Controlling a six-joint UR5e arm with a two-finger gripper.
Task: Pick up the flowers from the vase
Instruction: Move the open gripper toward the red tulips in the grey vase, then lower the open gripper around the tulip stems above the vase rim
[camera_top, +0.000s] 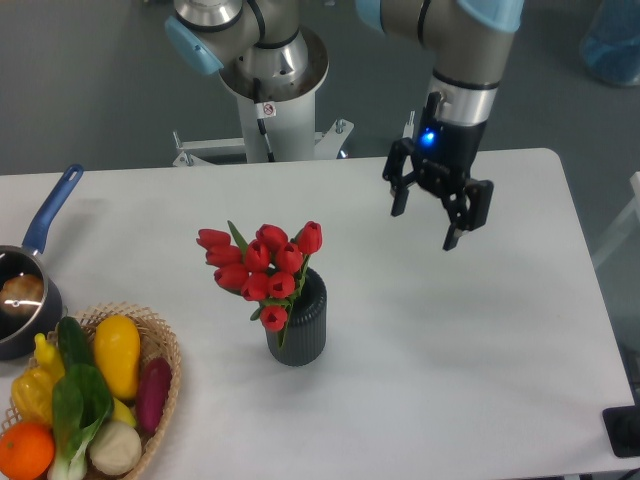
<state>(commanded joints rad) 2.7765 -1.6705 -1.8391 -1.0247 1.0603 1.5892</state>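
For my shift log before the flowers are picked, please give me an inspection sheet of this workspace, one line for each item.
Surface: white table, no spill seen.
Job's things: red flowers stand in the dark ribbed vase, leaning a little left; vase upright near the table's middle.
Clutter: blue-handled saucepan at the left edge; wicker basket of vegetables and fruit at the front left.
End effector: open, empty, in the air to the right of the flowers and behind them, touching nothing; blue light on.
Cables: a black one with a tag, behind the table.
Surroundings: robot base behind the table; blue object at top right, unclear.
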